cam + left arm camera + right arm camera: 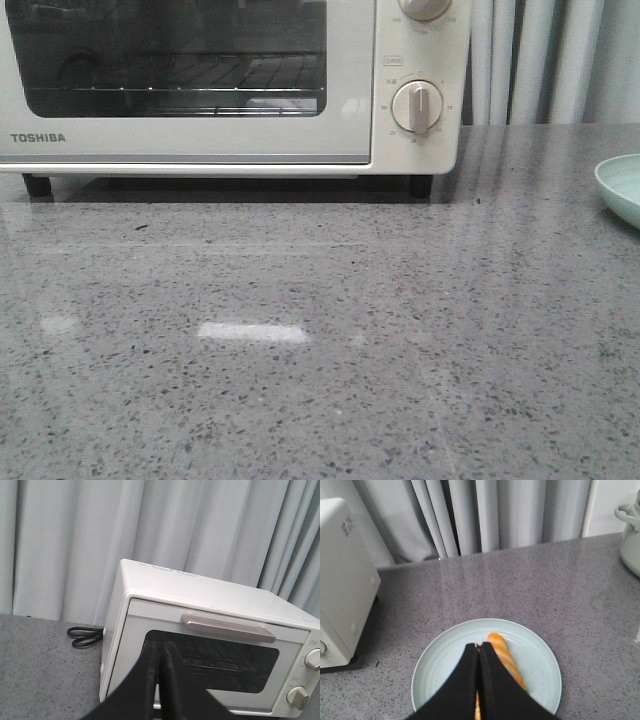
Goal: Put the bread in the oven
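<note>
Resting on the plate (540,665), bread (506,657); oven (200,150) closed.

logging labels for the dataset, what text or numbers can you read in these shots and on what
"TOSHIBA": lower left of the oven door frame, front view.
Numbers around the lower knob and upper knob: too small and blurred to read.
Small label above the lower knob: unreadable.
Dark sticker on the oven's side, right wrist view: unreadable.
Nothing else carries text.

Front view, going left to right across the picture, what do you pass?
TOSHIBA logo → oven glass window → lower knob → curtain → pale green plate at the right edge.
</note>
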`<state>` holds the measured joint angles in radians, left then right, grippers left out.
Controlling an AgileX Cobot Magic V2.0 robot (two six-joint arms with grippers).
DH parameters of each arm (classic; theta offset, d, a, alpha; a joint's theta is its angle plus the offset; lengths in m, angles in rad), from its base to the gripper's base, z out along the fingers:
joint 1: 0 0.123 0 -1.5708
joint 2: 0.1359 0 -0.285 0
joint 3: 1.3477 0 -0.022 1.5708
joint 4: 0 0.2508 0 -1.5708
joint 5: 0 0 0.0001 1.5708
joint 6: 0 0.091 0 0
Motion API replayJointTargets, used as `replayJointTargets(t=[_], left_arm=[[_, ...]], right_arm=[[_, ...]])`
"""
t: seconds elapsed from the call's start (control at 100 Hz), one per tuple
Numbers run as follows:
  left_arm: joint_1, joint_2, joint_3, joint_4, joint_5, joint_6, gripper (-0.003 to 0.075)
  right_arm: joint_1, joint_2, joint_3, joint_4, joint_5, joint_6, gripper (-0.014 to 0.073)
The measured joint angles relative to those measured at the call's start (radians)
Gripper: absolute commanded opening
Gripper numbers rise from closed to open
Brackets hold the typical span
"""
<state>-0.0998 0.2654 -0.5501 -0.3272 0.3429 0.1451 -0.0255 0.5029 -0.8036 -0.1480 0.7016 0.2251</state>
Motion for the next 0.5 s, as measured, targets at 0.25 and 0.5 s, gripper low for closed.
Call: replayJointTargets(t=[0.25, 0.5], left_arm=[[0.0, 0.271, -0.237, -0.048, 0.111, 0.159, -0.0021], [0.0, 0.504, -0.454, -0.204, 0.208, 0.337, -0.0021]], right_arm=[[0.0, 0.155, -0.108, 0.007, 0.069, -0.017, -0.0069], [0.004, 0.247, -0.212, 0.021, 0.201, -0.048, -0.0069]])
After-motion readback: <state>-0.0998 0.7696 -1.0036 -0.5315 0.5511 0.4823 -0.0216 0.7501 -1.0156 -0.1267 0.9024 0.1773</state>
